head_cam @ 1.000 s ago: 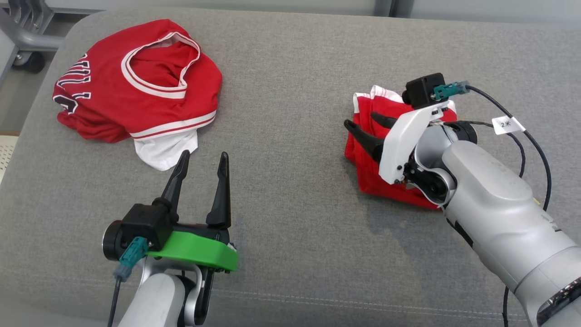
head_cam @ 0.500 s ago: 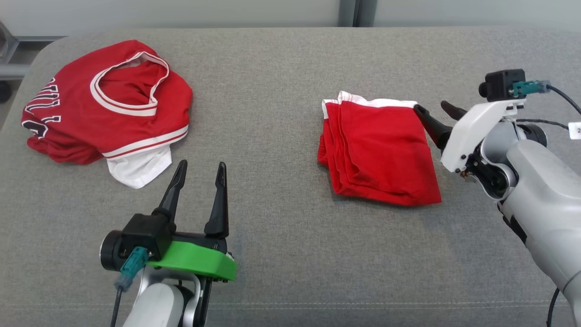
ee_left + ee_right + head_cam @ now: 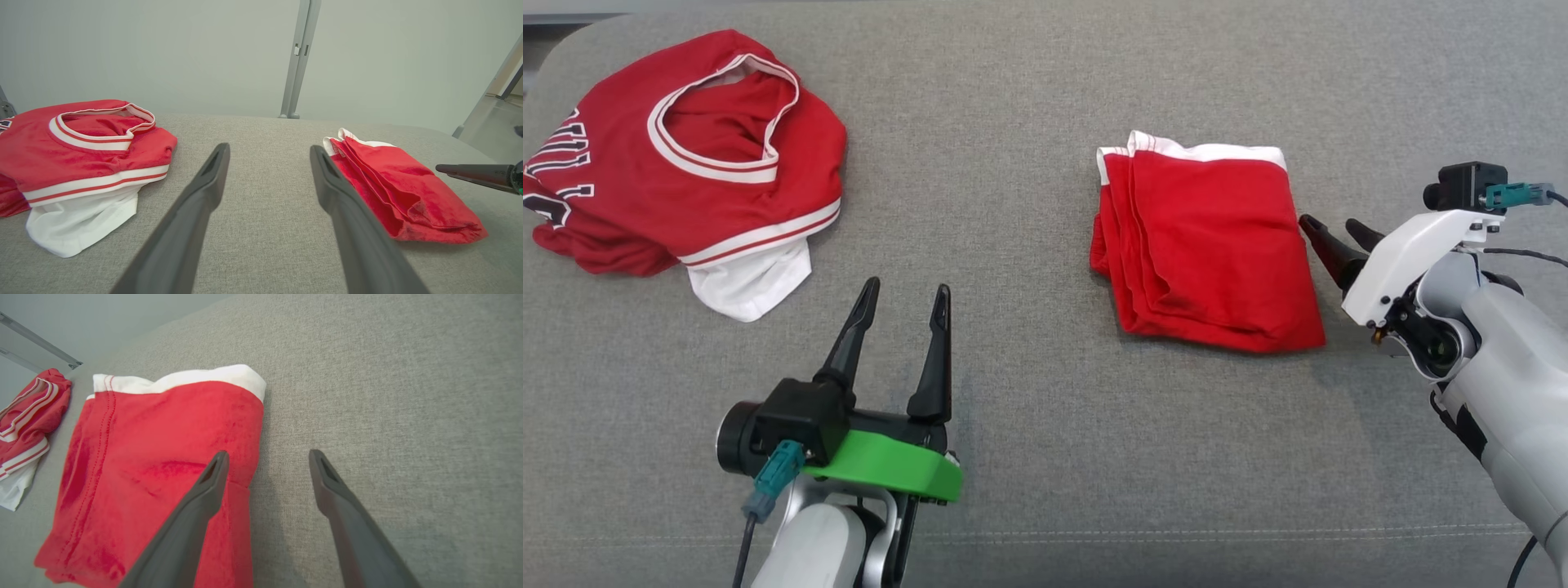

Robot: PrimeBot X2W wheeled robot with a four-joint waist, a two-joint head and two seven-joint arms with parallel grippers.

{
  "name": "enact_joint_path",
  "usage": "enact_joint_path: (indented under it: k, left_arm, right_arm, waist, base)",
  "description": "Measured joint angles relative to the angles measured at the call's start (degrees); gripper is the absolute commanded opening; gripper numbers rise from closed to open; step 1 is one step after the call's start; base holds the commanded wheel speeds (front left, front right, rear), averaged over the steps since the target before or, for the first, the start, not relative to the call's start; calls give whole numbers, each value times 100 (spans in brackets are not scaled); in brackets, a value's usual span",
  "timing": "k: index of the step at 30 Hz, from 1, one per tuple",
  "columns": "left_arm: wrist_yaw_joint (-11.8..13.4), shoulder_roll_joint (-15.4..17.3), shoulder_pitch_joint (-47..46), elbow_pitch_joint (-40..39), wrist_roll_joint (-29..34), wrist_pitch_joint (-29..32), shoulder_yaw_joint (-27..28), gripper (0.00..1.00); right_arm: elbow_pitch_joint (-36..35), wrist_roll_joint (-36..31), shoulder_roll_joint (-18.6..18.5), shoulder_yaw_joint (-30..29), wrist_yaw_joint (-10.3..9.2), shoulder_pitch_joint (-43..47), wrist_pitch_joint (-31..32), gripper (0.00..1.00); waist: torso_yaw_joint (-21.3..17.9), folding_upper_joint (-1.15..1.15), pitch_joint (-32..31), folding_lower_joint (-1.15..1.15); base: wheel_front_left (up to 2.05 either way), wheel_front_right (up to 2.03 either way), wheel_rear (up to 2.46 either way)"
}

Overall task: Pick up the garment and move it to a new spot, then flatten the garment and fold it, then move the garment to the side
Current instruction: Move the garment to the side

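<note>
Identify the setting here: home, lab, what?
Probably a robot test room, not a home: a grey padded bench backed by bare pale wall panels and a metal post, with a folded red garment and a crumpled red jersey laid out.

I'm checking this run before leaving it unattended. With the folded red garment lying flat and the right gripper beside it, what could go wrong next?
1. The open right gripper hovers beside the edge of the folded red garment with white trim. Pinching only the top layer could pull the fold open.
2. Dragging it sideways over the grey woven cushion might rumple the stacked layers.
</note>
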Motion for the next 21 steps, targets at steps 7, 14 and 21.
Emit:
enact_joint_path:
  k: [7,14,21]
  left_arm:
    - [0,0,-101,-3,1,0,3,100]
    - [0,0,-151,4,9,0,42,100]
    - [0,0,-168,13,9,0,54,100]
  right_arm:
    - [15,102,75,-13,0,-4,52,100]
    - [44,158,165,99,1,-40,179,88]
    - [116,257,187,164,1,-86,247,12]
  waist:
    - [113,0,169,0]
    - [201,0,254,0]
    - [227,0,265,0]
  base:
    - [0,0,0]
    - [0,0,0]
    - [0,0,0]
